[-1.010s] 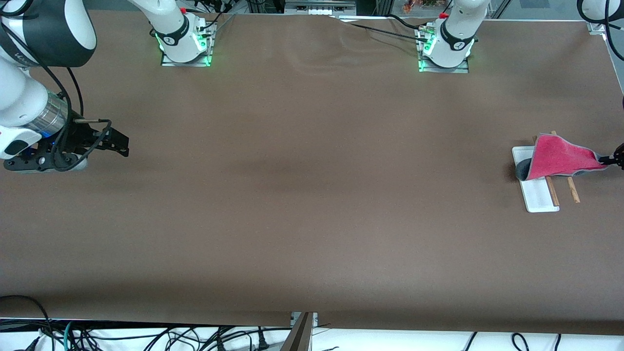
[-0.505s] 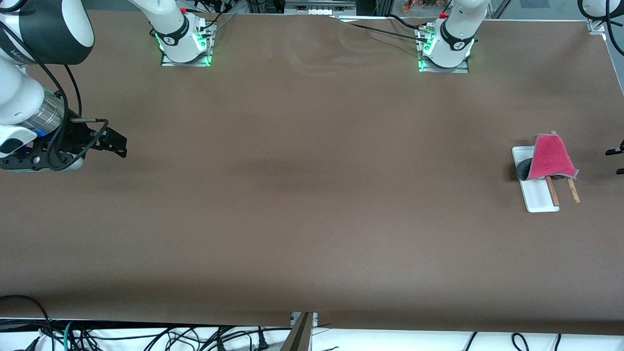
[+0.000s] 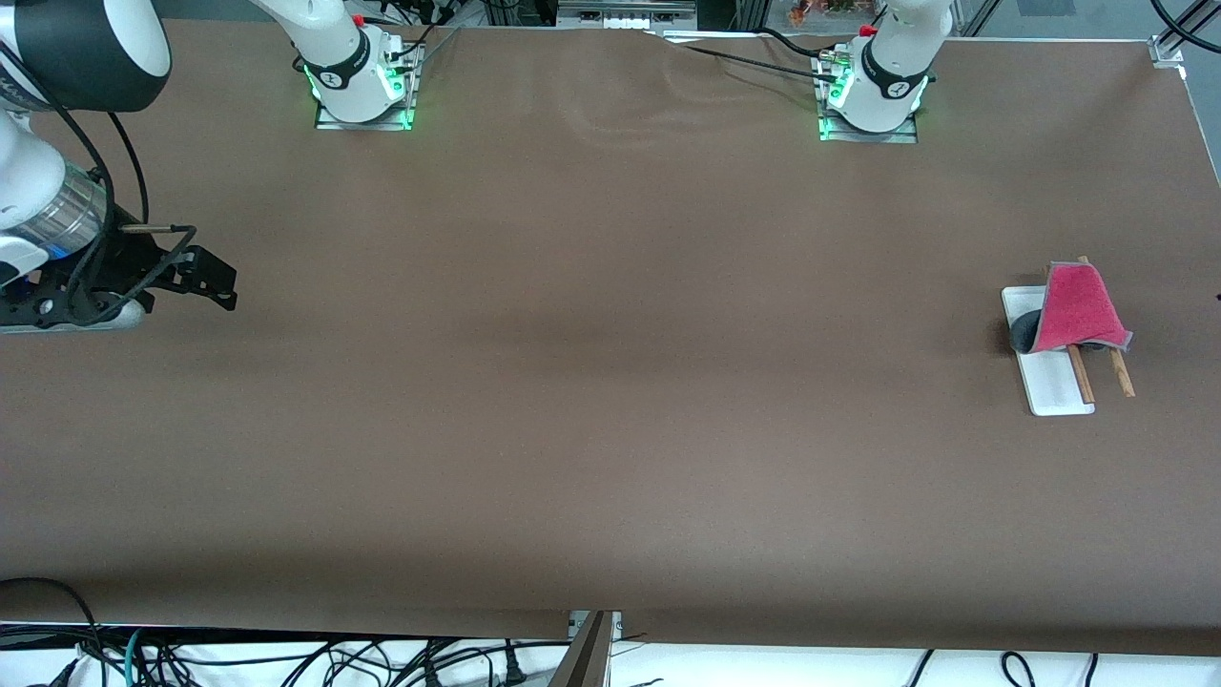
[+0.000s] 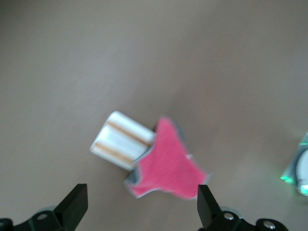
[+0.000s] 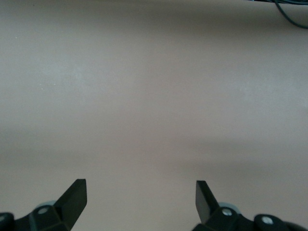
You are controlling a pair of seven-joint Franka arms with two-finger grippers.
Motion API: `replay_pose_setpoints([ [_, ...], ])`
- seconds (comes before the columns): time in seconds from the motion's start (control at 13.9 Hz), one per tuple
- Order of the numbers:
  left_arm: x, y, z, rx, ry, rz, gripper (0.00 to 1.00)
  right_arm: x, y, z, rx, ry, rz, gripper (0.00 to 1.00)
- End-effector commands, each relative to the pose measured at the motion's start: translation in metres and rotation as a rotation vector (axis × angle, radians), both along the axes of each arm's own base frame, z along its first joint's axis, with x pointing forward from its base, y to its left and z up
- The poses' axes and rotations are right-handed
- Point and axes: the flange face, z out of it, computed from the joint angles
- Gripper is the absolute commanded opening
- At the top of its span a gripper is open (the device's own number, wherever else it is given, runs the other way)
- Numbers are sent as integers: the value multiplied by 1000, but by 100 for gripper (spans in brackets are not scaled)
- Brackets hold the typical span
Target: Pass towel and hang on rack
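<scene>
The towel [image 3: 1080,309] hangs over the rack [image 3: 1051,380], pink side up, with a bit of its grey side showing at the edge; it covers the part of the two wooden rods [image 3: 1122,371] that is farther from the front camera, and the bare ends of the rods stick out on the nearer side; the rack's flat white base sits on the brown table [image 3: 610,382] near the left arm's end; nothing is holding the towel; in the left wrist view the left gripper [image 4: 142,204] is up in the air above the table, looking down at the towel [image 4: 167,166] and the rack [image 4: 122,139], and its two black fingers [image 4: 77,202] are spread wide apart with nothing between them; in the front view this gripper cannot be seen; the right gripper [image 3: 205,277] waits over the table at the right arm's end, well apart from the rack; in the right wrist view its fingers [image 5: 77,192] are also spread wide and grip nothing, with only plain brown table under them.
</scene>
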Motion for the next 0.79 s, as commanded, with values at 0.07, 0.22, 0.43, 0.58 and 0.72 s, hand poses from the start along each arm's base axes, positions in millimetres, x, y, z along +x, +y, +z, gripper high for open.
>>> replay_pose_setpoints([
  [0.07,7,-128,53,170,72,69,100,1,5,3,-8,-3,-7,100],
  [0.22,11,-187,56,203,106,144,100,1,5,3,-6,-8,-5,100],
  [0.43,0,-256,81,242,27,340,100,1,2,4,-6,-8,-6,100],
  [0.58,-26,-267,93,250,-102,599,100,1,3,3,-4,-7,-6,100],
  [0.72,-61,-278,90,267,-106,810,100,1,3,3,-4,-4,-7,100],
])
